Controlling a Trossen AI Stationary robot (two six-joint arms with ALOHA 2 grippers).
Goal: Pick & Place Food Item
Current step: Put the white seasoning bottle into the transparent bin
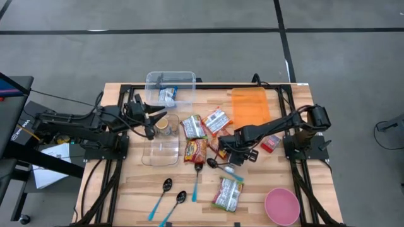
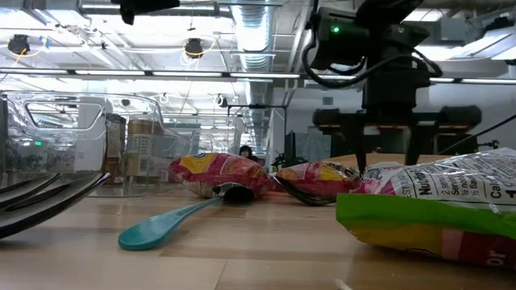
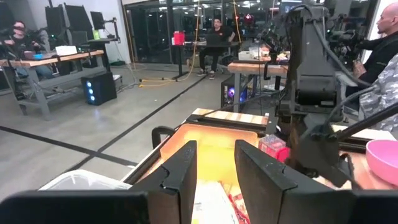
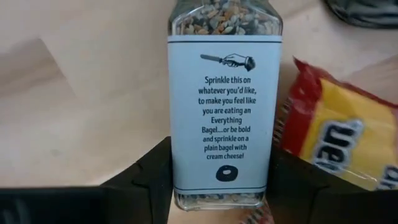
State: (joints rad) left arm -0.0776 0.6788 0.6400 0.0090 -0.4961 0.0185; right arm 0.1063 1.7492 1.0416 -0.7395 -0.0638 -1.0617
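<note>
I work here with the right gripper point(image 1: 228, 150), which is low over the table just beside the red snack packet point(image 1: 195, 150), on that packet's side toward the orange board point(image 1: 250, 106). In the right wrist view a seasoning jar point(image 4: 225, 93) lies flat on the wood exactly between my two dark fingers point(image 4: 146, 177), and its long axis runs straight away from the claw, the label end nearest to me. So the jar is directly ahead and centred, and no sideways correction seems necessary. The fingers stand on both sides of the glass, touching it; they have closed and press it, so I judge the jar as gripped. A yellow and red packet point(image 4: 339, 140) lies just beside the jar on one side. The left gripper point(image 1: 149, 117) is farther from the jar, on the other side of the red snack packet, near the clear container point(image 1: 170, 81). Its fingers point(image 3: 180, 177) are a little apart with nothing between them. The right arm is clearly the nearer one for this pick.
</note>
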